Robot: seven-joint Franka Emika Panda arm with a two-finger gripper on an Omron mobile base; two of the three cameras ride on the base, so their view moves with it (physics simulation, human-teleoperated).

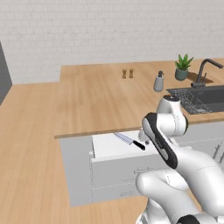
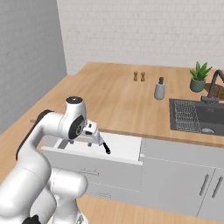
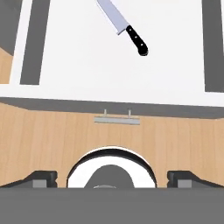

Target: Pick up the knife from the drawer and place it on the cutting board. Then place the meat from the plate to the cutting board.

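The drawer [image 1: 109, 146] stands pulled out from under the counter, white inside with a light grey front panel [image 3: 117, 111]. The knife [image 3: 122, 25] lies in it on a slant, silver blade away from me and black handle [image 3: 137, 41] toward me. It also appears in the left base view, knife [image 1: 129, 141]. My gripper [image 3: 112, 178] hangs above the drawer's front edge, open, its fingertips [image 3: 41, 178] wide apart with nothing between them. In the right base view the gripper [image 2: 97, 141] covers the blade, leaving the handle [image 2: 105, 148] showing. The cutting board, meat and plate are out of view.
On the wooden counter [image 1: 100, 100] behind the drawer stand two small shakers [image 1: 127, 73], a soap dispenser [image 1: 159, 81] and a potted plant [image 1: 183, 66]. A dark sink [image 1: 203, 98] with a faucet [image 1: 205, 70] lies at right. Grey cabinet doors [image 2: 183, 183] sit beside the drawer.
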